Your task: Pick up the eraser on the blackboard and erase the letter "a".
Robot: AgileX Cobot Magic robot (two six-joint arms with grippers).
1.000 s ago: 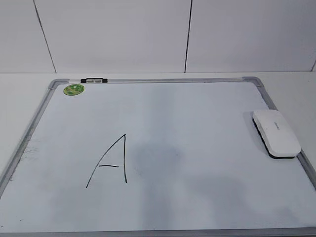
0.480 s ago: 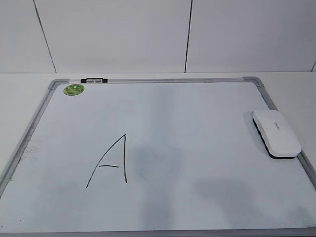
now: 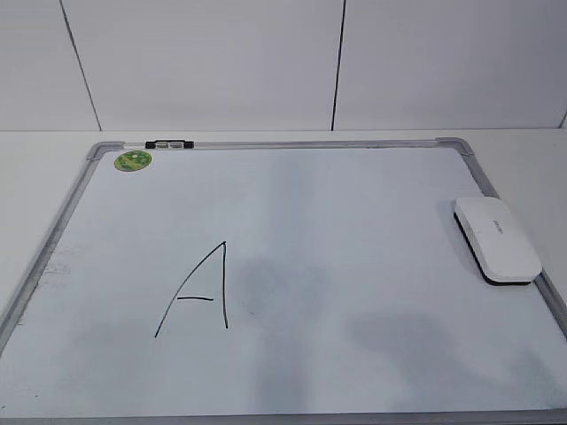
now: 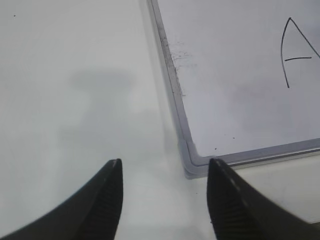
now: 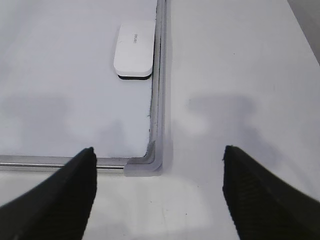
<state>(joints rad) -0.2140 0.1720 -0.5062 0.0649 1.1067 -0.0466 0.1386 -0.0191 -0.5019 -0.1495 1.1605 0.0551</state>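
The blackboard (image 3: pixel 310 142) is a grey-framed whiteboard lying flat on the table. The white eraser (image 3: pixel 496 239) lies on it at the right edge, dark side down; it also shows in the right wrist view (image 5: pixel 134 48). No small "a" shows in any view; only a large capital "A" (image 3: pixel 199 288) is on the board. My left gripper (image 4: pixel 165 170) is open and empty over the table by the board's near left corner (image 4: pixel 192 162). My right gripper (image 5: pixel 159 150) is open and empty by the near right corner (image 5: pixel 152 160). Neither arm shows in the exterior view.
A round green sticker (image 3: pixel 132 160) sits in the far left corner. A small black-and-white clip (image 3: pixel 168 142) sits on the far frame. A white wall stands behind the table. Faint grey smudges mark the board left of the capital.
Only faint shadows on the board have shifted. The eraser and the board have not moved.
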